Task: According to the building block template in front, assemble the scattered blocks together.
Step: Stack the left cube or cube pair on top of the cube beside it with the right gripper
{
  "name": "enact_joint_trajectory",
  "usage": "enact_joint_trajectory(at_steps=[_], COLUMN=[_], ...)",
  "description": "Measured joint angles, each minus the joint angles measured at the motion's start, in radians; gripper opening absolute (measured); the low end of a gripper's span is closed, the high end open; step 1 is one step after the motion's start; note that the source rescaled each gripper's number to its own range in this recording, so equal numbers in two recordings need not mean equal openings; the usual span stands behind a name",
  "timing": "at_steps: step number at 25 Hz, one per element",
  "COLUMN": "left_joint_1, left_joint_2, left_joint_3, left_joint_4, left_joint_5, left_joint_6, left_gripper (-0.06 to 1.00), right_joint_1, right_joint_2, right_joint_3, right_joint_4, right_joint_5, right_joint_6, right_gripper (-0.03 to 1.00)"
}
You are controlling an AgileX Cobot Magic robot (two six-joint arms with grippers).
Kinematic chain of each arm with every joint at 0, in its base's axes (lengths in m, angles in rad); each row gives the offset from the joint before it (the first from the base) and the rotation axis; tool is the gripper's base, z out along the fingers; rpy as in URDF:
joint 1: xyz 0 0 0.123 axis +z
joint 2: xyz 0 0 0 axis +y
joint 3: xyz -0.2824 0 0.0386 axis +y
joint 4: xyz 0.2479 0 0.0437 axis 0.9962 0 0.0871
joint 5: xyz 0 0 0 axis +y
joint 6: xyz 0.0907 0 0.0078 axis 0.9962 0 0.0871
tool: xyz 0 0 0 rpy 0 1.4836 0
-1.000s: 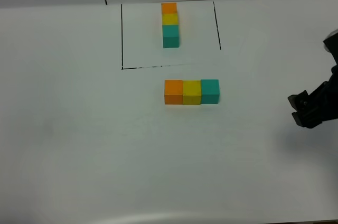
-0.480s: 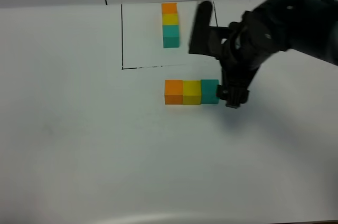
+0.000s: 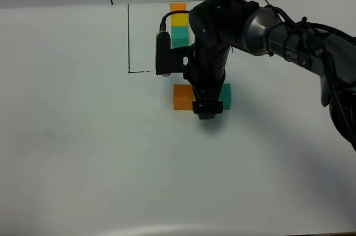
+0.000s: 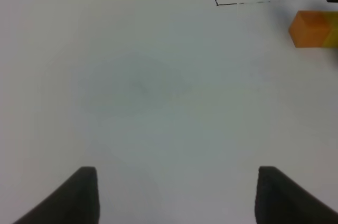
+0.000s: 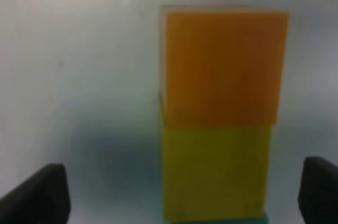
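The scattered blocks lie in a touching row: orange block (image 3: 182,97), a yellow block mostly hidden under my right gripper (image 3: 206,111), and teal block (image 3: 225,94). In the right wrist view the orange block (image 5: 224,65) and yellow block (image 5: 216,174) are close below. The right gripper (image 5: 179,197) is open, its fingertips (image 5: 39,192) wide apart on either side of the yellow block, not touching it. The template (image 3: 178,20) lies at the back inside black lines (image 3: 128,38), partly behind the arm. My left gripper (image 4: 182,197) is open and empty over bare table.
The white table (image 3: 83,136) extends to all sides. The right arm (image 3: 261,21) reaches in from the right, over the frame's right side. The left wrist view shows the orange block (image 4: 311,28) and the frame's corner (image 4: 217,3) far off.
The right arm has swung in from the right edge, past the teal block, to stand over the yellow block. The three blocks have not moved.
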State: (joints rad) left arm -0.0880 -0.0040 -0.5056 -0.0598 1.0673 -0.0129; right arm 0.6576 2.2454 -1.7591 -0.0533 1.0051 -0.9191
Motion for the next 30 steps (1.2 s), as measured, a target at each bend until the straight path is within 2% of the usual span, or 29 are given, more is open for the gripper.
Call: enact_joint_trajectory(at_steps=[7, 18, 19, 21, 22, 24, 25, 30], left_joint_1=[0.0, 0.0, 0.0, 0.0, 0.0, 0.0, 0.0, 0.0], left_joint_2=[0.0, 0.0, 0.0, 0.0, 0.0, 0.0, 0.0, 0.0], left_joint_3=[0.0, 0.0, 0.0, 0.0, 0.0, 0.0, 0.0, 0.0], left_joint_4=[0.0, 0.001, 0.001, 0.001, 0.001, 0.001, 0.001, 0.001], left_joint_5=[0.0, 0.0, 0.0, 0.0, 0.0, 0.0, 0.0, 0.0], left_joint_6=[0.0, 0.0, 0.0, 0.0, 0.0, 0.0, 0.0, 0.0], left_gripper=[0.35, 0.35, 0.35, 0.35, 0.35, 0.35, 0.35, 0.35], right_joint_1=[-0.003, -0.035, -0.035, -0.035, -0.035, -0.035, -0.035, -0.035], right_joint_2=[0.01, 0.066, 0.068, 0.068, 0.068, 0.068, 0.068, 0.065], right_joint_3=[-0.003, -0.005, -0.005, -0.005, -0.005, -0.005, -0.005, -0.005], right_joint_4=[-0.011, -0.007, -0.008, -0.016, -0.018, -0.024, -0.028, -0.037], right_joint_5=[-0.066, -0.082, -0.089, -0.111, -0.119, -0.124, -0.125, -0.129], right_joint_6=[-0.005, 0.016, 0.027, 0.059, 0.072, 0.1, 0.111, 0.146], right_gripper=[0.75, 0.73, 0.69, 0.54, 0.41, 0.07, 0.01, 0.02])
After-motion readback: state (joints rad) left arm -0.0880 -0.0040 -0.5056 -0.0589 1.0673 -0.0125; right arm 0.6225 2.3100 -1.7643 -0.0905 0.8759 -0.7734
